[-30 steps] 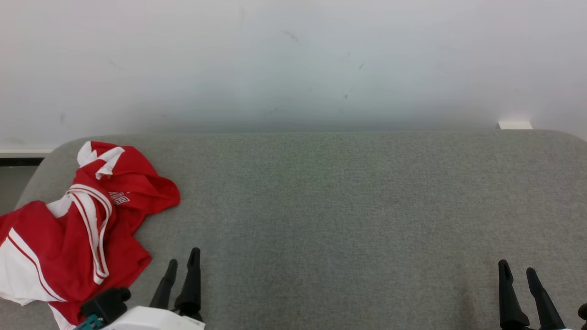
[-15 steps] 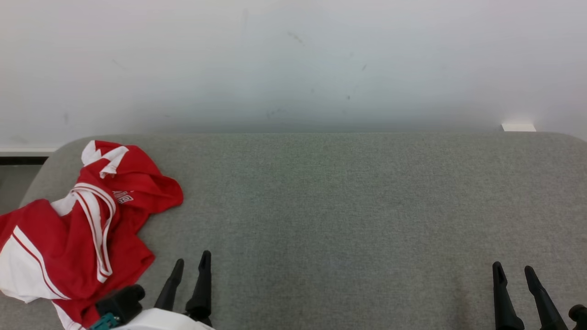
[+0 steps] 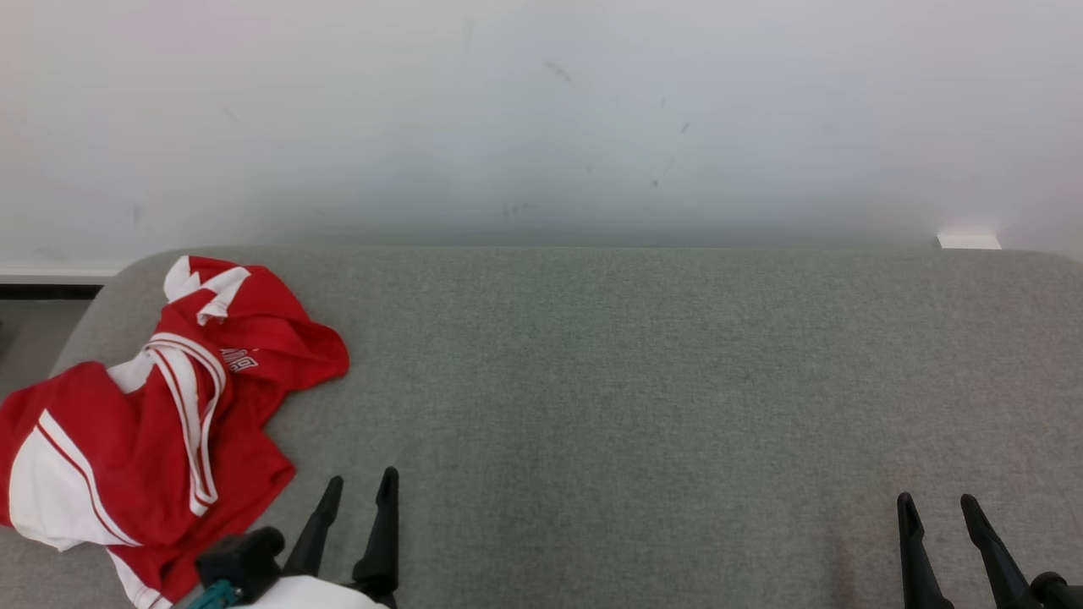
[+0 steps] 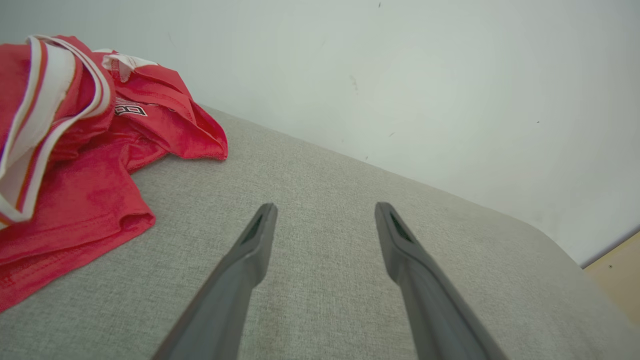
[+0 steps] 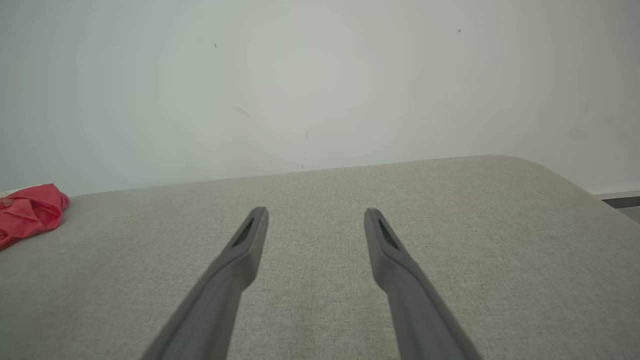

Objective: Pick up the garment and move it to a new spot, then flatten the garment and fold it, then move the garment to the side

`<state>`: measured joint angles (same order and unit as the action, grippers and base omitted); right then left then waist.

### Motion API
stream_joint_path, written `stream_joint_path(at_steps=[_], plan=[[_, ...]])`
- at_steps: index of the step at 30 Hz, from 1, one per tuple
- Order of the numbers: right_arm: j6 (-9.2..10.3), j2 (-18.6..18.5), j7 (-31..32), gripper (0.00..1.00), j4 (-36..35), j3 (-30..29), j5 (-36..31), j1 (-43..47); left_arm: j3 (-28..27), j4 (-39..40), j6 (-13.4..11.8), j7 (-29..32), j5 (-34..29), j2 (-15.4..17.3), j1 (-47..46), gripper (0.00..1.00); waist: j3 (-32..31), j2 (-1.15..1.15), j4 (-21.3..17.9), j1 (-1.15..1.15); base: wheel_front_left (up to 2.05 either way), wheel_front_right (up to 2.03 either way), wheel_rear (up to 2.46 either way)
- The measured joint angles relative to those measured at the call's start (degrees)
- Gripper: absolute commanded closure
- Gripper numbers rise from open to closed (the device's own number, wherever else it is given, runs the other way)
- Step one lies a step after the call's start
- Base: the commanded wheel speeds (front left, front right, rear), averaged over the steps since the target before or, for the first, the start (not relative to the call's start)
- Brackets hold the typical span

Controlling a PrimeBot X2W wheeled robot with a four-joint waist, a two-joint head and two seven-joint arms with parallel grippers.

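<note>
Grey fabric worktop point(image 3: 643, 381) against a white wall holds the crumpled red-and-white garment point(image 3: 152, 423) at its left end. Left claw point(image 3: 363, 475) hovers released just beside it — likely poised for pickup — while the right claw point(image 3: 936, 498), also released, hangs near the right end.

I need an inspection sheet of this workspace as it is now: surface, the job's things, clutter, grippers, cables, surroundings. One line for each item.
surface: grey fabric-covered tabletop with rounded corners.
job's things: red and white garment, crumpled at the left end, not yet flattened or folded.
clutter: nothing seen.
grippers: left gripper open, just right of the garment and apart from it; right gripper open near the right end, holding nothing.
cables: nothing seen.
surroundings: white wall with small dark scuffs behind the tabletop; dark skirting strip at the far left.
</note>
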<state>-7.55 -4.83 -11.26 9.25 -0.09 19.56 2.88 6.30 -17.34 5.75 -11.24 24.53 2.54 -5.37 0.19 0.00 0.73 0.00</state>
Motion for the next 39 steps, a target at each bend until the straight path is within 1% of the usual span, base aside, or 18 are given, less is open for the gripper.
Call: stream_joint_path(at_steps=[10, 17, 18, 26, 30, 39], plan=[[0.0, 0.26, -1.25, 0.0, -0.16, -0.27, -3.75, 0.64, 0.46, -0.13, 0.0, -1.19, -4.98, 0.03, 0.12, 0.0, 0.05, 0.0, 0.21, 0.0, 0.0, 0.0, 0.0], [0.0, 0.73, -1.92, 0.0, -0.16, -1.74, -5.95, 0.97, 1.0, -0.45, 0.01, -1.96, -7.88, 0.05, 0.55, 0.0, 0.08, 0.0, 0.14, 0.0, 0.0, 0.0, 0.0], [0.0, 0.81, -2.24, 0.0, -0.13, -2.14, -6.42, 1.1, 1.23, -0.52, 0.01, -2.04, -9.01, 0.07, 0.55, 0.0, 0.12, 0.0, 0.15, 0.0, 0.0, 0.0, 0.0], [0.0, 1.07, -2.93, 0.0, 0.14, -2.89, -7.71, 1.42, 1.64, -0.89, 0.01, -2.97, -11.13, 0.09, 0.52, 0.0, 0.26, 0.0, 0.15, 0.0, 0.0, 0.0, 0.0], [0.0, 1.18, -3.45, 0.0, 0.45, -3.16, -9.29, 1.78, 1.8, -1.21, 0.02, -3.47, -13.14, 0.11, 0.48, 0.0, 0.4, 0.0, 0.09, 0.0, 0.0, 0.0, 0.0], [0.0, 1.26, -3.78, 0.0, 0.89, -3.56, -9.88, 1.96, 1.91, -1.34, 0.1, -3.83, -13.96, 0.12, 0.46, 0.0, 0.58, 0.0, -0.08, 0.0, 0.0, 0.0, 0.0]])
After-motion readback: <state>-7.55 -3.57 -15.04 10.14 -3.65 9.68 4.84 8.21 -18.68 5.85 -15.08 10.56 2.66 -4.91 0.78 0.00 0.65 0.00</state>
